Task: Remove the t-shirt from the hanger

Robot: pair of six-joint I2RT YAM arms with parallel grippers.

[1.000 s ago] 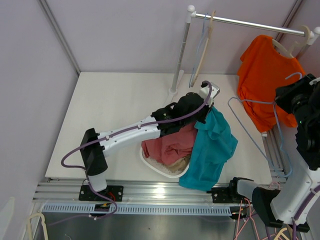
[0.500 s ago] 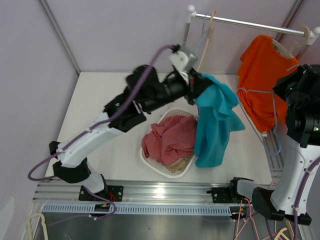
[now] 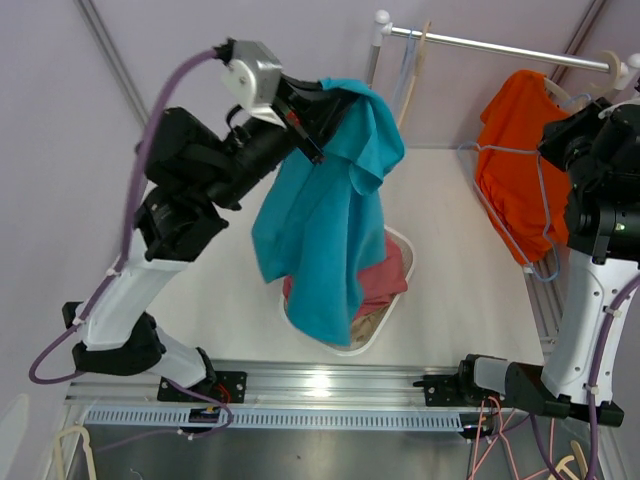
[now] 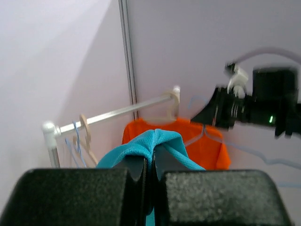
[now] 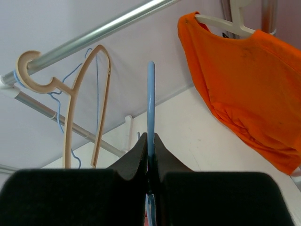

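The teal t-shirt (image 3: 330, 220) hangs free from my left gripper (image 3: 318, 110), which is shut on a fold of it and holds it high above the table; the left wrist view shows the fold (image 4: 141, 146) pinched between the jaws (image 4: 150, 160). No hanger shows in the teal shirt. My right gripper (image 3: 585, 150) is shut on a bare light-blue wire hanger (image 3: 546, 220), held in front of the orange t-shirt; in the right wrist view the wire (image 5: 150, 94) stands upright out of the shut jaws (image 5: 150, 136).
An orange t-shirt (image 3: 515, 140) hangs on a white hanger from the metal rail (image 3: 500, 47) at the back right. A wooden hanger (image 5: 101, 94) and blue hangers hang on the rail. A white basket (image 3: 400, 242) with pink clothing (image 3: 378, 280) sits below the teal shirt.
My left arm swung up and to the left, lifting the teal t-shirt from beside the basket to high over it. My right gripper moved level with the blue hanger toward the rail.
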